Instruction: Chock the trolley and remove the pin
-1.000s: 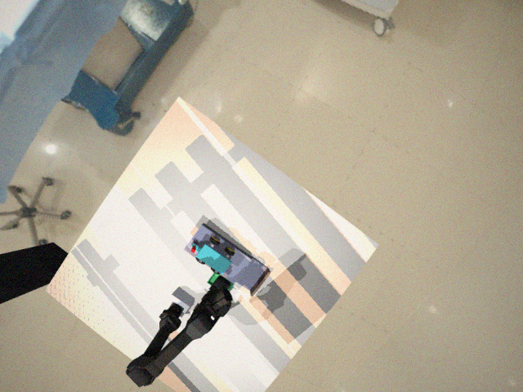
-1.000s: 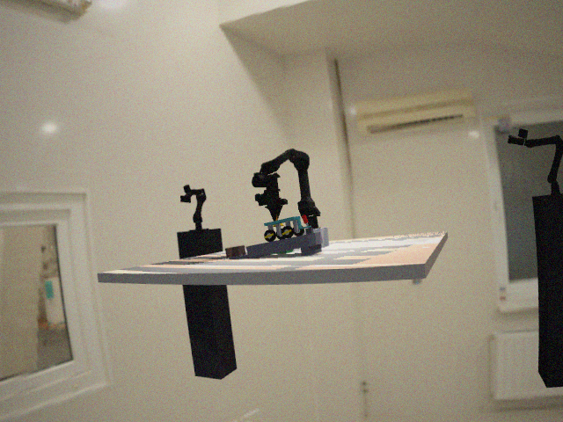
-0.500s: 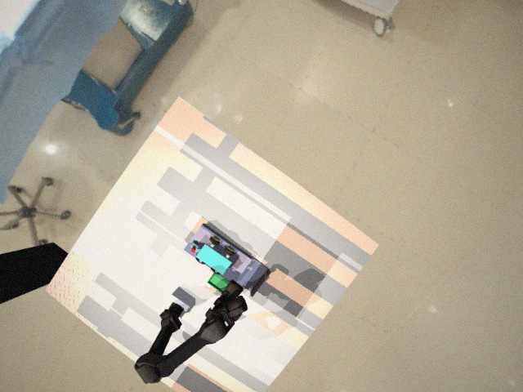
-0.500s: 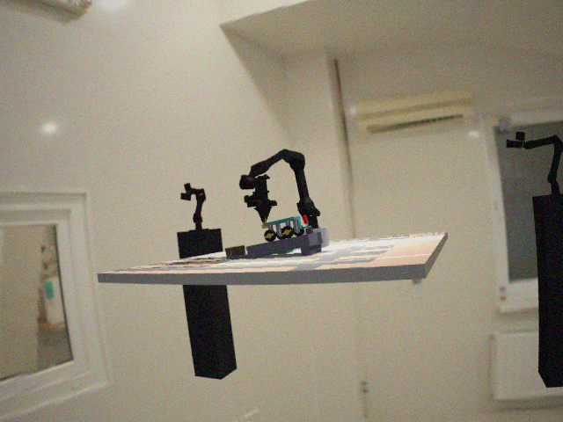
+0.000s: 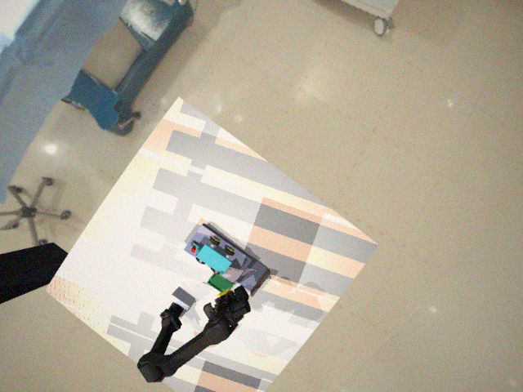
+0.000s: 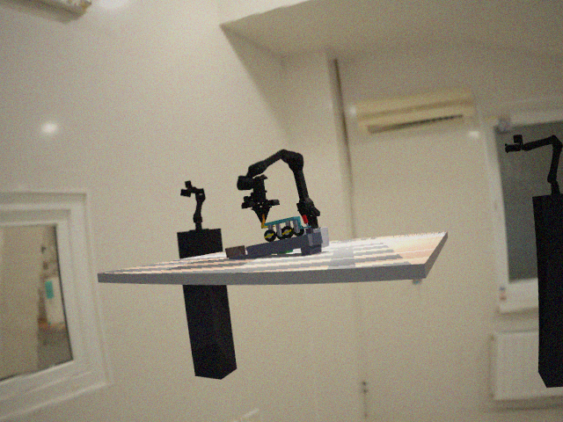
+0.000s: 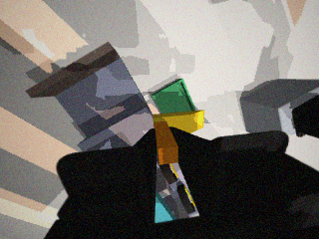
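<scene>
My gripper (image 6: 262, 220) (image 7: 161, 131) is shut on the orange handle of the yellow chock (image 5: 223, 292) (image 7: 185, 120). It holds the chock in the air, beside the lower part of the ramp (image 5: 252, 282) (image 6: 273, 246) (image 7: 102, 97) and near the green tray (image 5: 220, 282) (image 7: 174, 97). The turquoise trolley (image 5: 214, 258) (image 6: 284, 222) stands on the ramp; a piece of it shows between the fingers in the wrist view (image 7: 161, 211). The red-headed stop pin (image 5: 193, 249) (image 6: 304, 219) stands at the trolley's uphill end. The chock's rubber base is hard to make out.
A brown end stop (image 5: 265, 276) (image 6: 235, 251) (image 7: 72, 70) crosses the ramp's low end. A grey block (image 5: 183, 296) (image 7: 271, 102) stands on the table near the arm's base. The patterned table (image 5: 168, 202) (image 6: 377, 251) carries everything. Other black arms on pedestals stand in the background.
</scene>
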You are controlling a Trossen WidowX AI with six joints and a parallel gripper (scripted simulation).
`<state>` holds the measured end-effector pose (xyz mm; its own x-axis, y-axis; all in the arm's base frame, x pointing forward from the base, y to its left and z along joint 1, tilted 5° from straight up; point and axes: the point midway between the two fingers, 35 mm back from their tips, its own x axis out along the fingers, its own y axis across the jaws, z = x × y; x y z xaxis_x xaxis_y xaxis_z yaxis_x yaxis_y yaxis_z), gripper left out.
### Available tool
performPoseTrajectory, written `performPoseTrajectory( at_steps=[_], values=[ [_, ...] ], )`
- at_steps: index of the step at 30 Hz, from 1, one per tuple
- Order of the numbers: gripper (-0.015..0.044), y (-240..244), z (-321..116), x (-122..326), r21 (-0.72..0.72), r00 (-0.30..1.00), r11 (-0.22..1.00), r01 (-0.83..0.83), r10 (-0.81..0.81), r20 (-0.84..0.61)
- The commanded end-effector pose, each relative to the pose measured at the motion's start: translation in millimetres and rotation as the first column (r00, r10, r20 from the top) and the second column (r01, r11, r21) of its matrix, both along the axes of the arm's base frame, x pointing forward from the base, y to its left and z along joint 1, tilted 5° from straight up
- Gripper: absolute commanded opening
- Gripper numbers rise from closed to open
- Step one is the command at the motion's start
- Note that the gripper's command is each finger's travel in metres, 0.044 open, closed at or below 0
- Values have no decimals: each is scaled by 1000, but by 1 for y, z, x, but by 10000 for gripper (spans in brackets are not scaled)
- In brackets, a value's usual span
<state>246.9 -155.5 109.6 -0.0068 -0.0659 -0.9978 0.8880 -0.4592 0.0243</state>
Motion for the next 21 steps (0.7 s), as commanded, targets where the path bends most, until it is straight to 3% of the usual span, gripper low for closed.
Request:
performPoseTrajectory(
  at_steps=[1, 11, 21],
  values=[
    [0, -1, 1, 1, 13, 988, 988, 152, -152, 10],
    [0, -2, 1, 1, 41, 876, 876, 481, -482, 18],
    [0, -3, 1, 1, 67, 656, 655, 753, -755, 12]
  ],
)
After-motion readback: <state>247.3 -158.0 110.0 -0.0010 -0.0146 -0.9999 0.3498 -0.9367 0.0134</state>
